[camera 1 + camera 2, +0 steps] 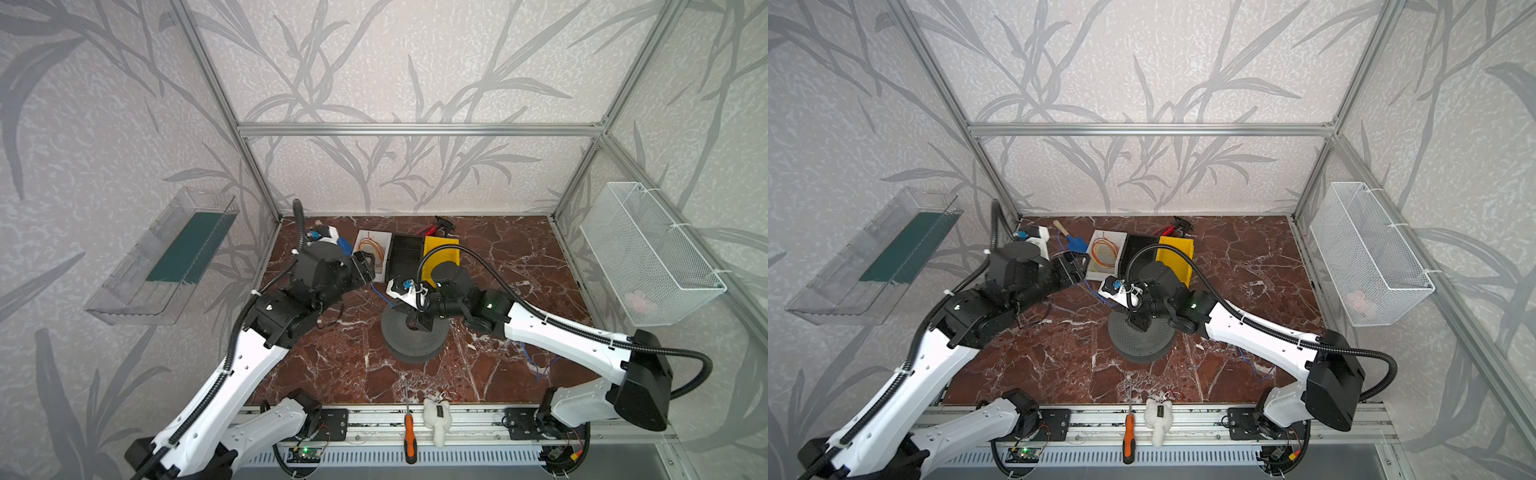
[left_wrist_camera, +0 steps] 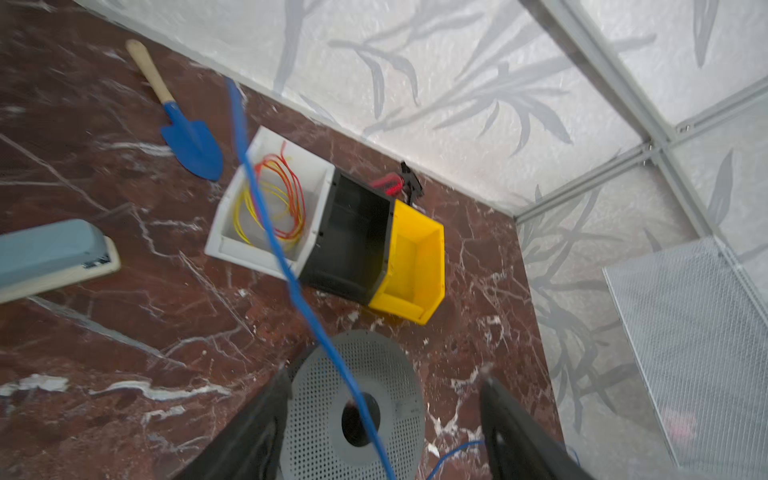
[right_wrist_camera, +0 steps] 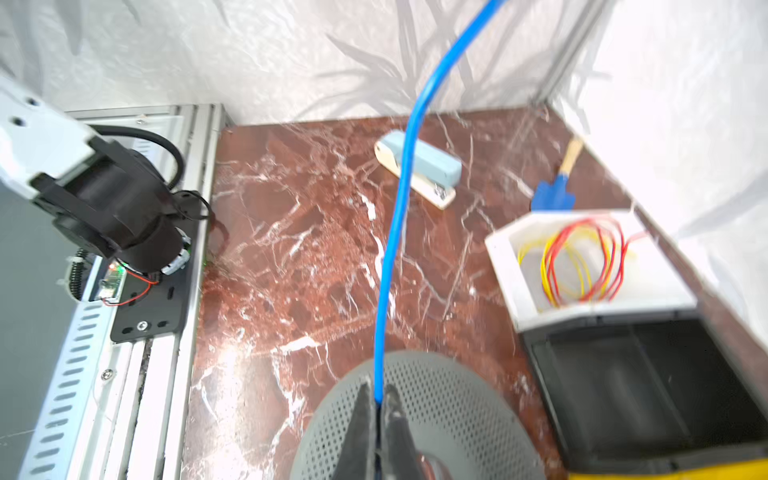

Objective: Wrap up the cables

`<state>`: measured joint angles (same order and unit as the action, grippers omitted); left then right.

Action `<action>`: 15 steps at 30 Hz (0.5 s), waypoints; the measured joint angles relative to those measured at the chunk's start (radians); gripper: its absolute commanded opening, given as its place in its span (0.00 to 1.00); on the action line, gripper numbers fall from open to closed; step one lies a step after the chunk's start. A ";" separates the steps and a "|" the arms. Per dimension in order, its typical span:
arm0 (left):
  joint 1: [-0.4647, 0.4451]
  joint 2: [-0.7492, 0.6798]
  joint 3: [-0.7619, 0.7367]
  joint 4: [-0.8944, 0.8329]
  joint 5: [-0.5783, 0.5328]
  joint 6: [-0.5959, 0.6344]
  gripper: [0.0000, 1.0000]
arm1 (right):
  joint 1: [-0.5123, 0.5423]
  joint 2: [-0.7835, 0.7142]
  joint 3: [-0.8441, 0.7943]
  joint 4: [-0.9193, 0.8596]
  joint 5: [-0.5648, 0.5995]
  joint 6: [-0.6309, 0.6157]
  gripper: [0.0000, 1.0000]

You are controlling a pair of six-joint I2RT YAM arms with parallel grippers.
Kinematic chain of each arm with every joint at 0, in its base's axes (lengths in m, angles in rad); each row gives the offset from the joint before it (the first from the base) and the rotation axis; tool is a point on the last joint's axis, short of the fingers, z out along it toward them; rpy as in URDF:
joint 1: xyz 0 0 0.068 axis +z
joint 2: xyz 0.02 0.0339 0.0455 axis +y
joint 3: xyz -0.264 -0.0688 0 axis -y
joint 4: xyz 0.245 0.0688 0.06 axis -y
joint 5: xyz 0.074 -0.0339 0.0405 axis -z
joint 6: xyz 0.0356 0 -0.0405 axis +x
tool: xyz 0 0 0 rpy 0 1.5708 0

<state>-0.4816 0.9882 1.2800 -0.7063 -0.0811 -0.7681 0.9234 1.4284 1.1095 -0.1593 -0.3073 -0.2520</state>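
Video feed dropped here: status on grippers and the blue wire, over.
Left gripper open. Right gripper shut on thin bright-blue wire, above grey perforated spool. White plastic bin nearby, not touching.

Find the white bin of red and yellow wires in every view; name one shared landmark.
Top view: white plastic bin at the back, left of centre.
Top view: bin, same spot.
Left wrist: bin between the blue wooden-handled trowel and the open black plastic bin.
Right wrist: bin against that black bin.
Landmark: the black bin, touching it.
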 measured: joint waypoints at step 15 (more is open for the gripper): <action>0.270 -0.004 -0.329 0.061 0.504 0.045 0.57 | -0.209 -0.139 -0.151 -0.001 -0.093 0.184 0.00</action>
<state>-0.2119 0.9844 0.9512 -0.6449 0.4232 -0.7235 0.7147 1.2892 0.9581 -0.1600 -0.4000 -0.0677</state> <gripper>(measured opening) 0.575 0.048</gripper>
